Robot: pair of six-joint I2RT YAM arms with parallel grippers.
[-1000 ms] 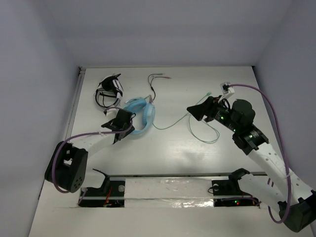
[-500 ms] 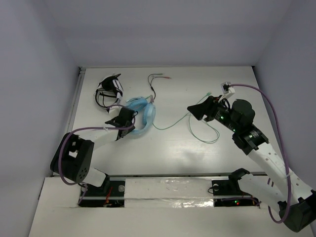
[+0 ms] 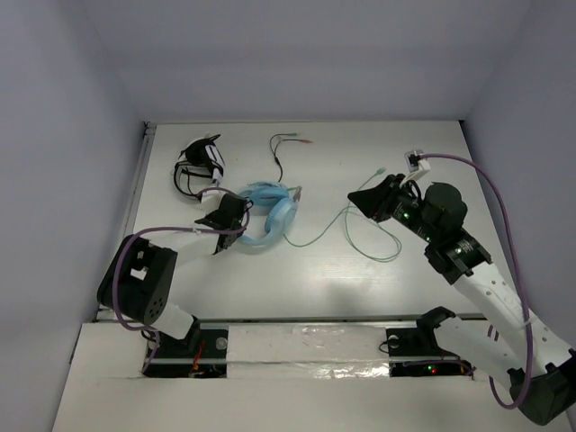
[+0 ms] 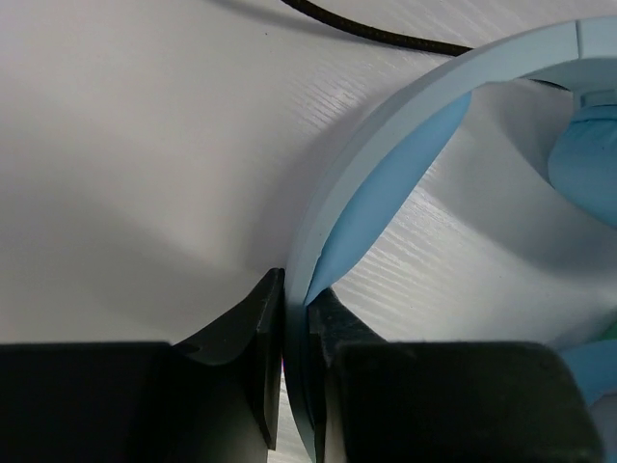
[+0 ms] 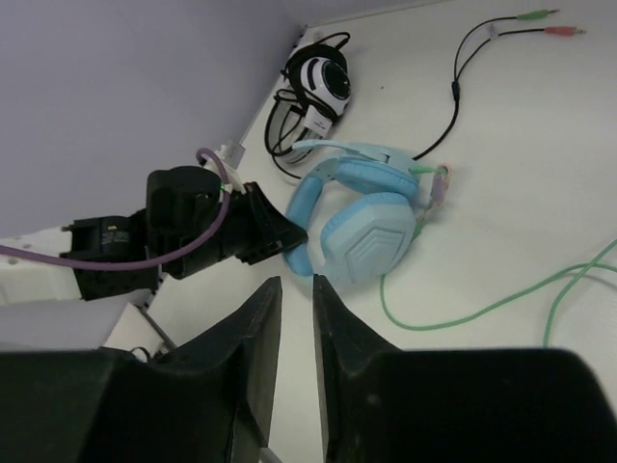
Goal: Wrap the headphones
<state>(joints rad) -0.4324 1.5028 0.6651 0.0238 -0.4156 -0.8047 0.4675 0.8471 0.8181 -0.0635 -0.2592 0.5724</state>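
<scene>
The light blue headphones [image 3: 270, 209] lie on the white table, left of centre, and also show in the right wrist view [image 5: 371, 231]. My left gripper [image 3: 236, 222] is shut on their curved headband [image 4: 386, 174], pinched between both jaws [image 4: 297, 318]. The pale green cable [image 3: 315, 236] trails right from the ear cups into a loose loop under my right arm. My right gripper [image 3: 355, 198] hovers above the cable, right of the headphones. Its jaws [image 5: 296, 289] stand a narrow gap apart with nothing between them; the cable [image 5: 482, 309] lies on the table beyond them.
Black and white headphones [image 3: 200, 164] lie at the back left near the table's left edge. Their dark cable [image 3: 281, 153], with coloured plugs, runs behind the blue headphones. It crosses the top of the left wrist view [image 4: 386, 34].
The blue headphones have swung and shifted to the right while held by my left gripper. My right gripper has closed most of the way.
</scene>
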